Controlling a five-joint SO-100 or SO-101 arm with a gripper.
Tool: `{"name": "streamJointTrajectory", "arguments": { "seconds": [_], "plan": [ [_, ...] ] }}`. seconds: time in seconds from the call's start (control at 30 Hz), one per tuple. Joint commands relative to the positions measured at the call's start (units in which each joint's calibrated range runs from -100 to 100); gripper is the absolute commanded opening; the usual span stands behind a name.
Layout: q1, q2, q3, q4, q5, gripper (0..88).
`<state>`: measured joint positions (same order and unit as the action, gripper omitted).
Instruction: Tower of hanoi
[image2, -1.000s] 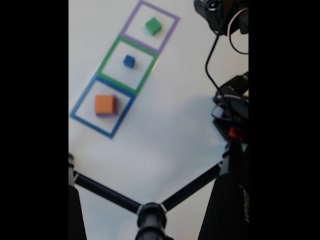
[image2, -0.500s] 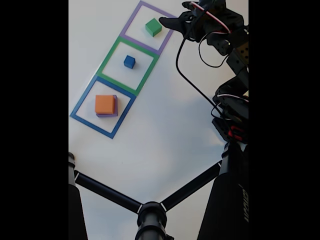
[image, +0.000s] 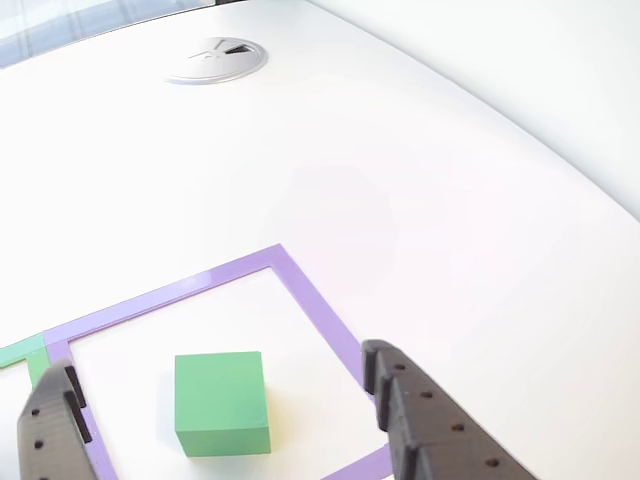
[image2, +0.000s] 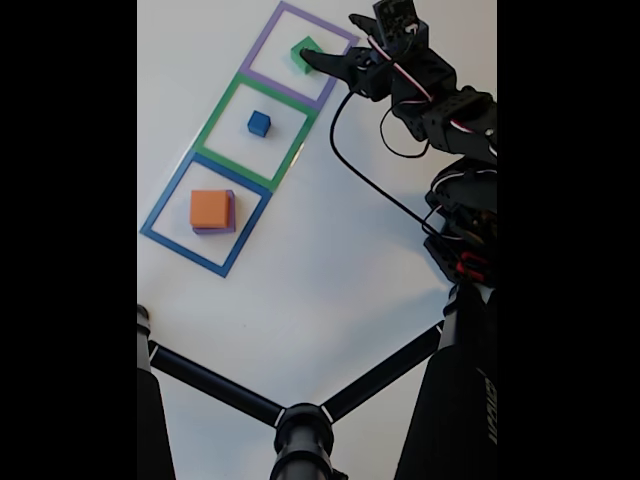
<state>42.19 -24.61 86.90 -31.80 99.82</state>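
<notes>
A white desk (image2: 330, 260) is seen, marked with purple (image2: 340, 28), green (image2: 222, 103) and blue (image2: 165, 198) squares. A green cube (image2: 303, 52), blue cube (image2: 259, 123) and orange block (image2: 210, 209) lie inside them.

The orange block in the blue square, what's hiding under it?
In the fixed view, the orange block sits on top of a purple block. Only a thin purple edge peeks out along its right side and bottom; the rest is covered, so its full size can't be seen.

A bright white table (image: 480, 180) with a curved edge and a round grey cable grommet (image: 216, 61)
</notes>
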Motion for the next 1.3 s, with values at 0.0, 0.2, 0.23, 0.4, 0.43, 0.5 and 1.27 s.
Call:
{"name": "streamJointTrajectory", "arguments": {
  "seconds": [0.0,0.2,0.23,0.4,0.43,0.5,1.27],
  "plan": [
    [-2.88,10.44,-1.53,-12.41,0.18,33.5],
    [-5.08,25.54,-4.53,-25.28,0.18,33.5],
    [-5.08,27.80,-5.35,-26.82,0.18,33.5],
    [-4.32,35.23,-9.08,-30.38,0.18,33.7],
    [-4.13,36.12,-9.90,-30.55,0.18,33.7],
    [-3.65,37.81,-11.53,-30.55,0.18,33.9],
    [-3.93,47.42,-18.17,-30.79,0.18,30.2]
  ]
}}
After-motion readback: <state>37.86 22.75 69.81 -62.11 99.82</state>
